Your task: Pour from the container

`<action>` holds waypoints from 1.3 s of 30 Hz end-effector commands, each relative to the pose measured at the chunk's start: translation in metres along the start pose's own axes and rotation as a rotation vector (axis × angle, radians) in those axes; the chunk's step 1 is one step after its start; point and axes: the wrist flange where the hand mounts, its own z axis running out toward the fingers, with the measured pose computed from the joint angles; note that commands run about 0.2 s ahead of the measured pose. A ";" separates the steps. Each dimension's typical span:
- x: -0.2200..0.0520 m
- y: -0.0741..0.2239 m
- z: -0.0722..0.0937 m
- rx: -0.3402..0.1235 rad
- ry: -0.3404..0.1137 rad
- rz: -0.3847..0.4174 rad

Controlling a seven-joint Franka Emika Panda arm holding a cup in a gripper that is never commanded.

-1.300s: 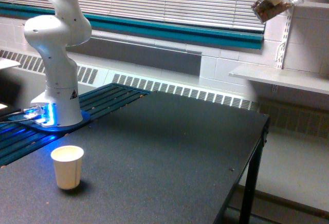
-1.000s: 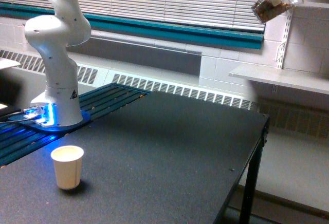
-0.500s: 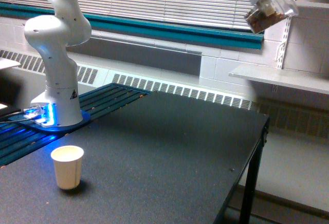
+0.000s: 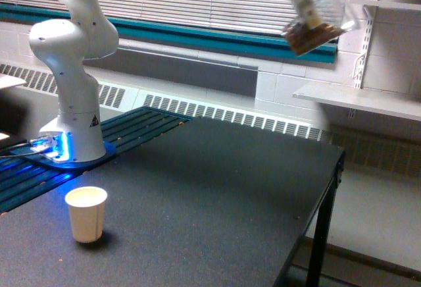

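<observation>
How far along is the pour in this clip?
Done: the claw has the clear container in its grip, brown pieces inside, held high over the far side of the table. In hand: it is being carried toward the exterior view's left compared with a second ago. Left: reaching the paper cup, which stands far off at the near left, and tipping; nothing has been poured yet.

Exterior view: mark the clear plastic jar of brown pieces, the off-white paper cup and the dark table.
Clear plastic jar of brown pieces [image 4: 314, 30], exterior view, its brown-filled body.
Off-white paper cup [image 4: 86, 216], exterior view, its side wall.
Dark table [image 4: 223, 195], exterior view, bare top.
</observation>
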 end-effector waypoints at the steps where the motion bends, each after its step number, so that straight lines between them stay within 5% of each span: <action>1: 0.007 0.063 -0.006 -0.044 0.035 -0.081; 26: -0.077 0.281 -0.026 -0.206 0.010 0.027; 39: -0.145 0.356 -0.035 -0.272 -0.029 0.065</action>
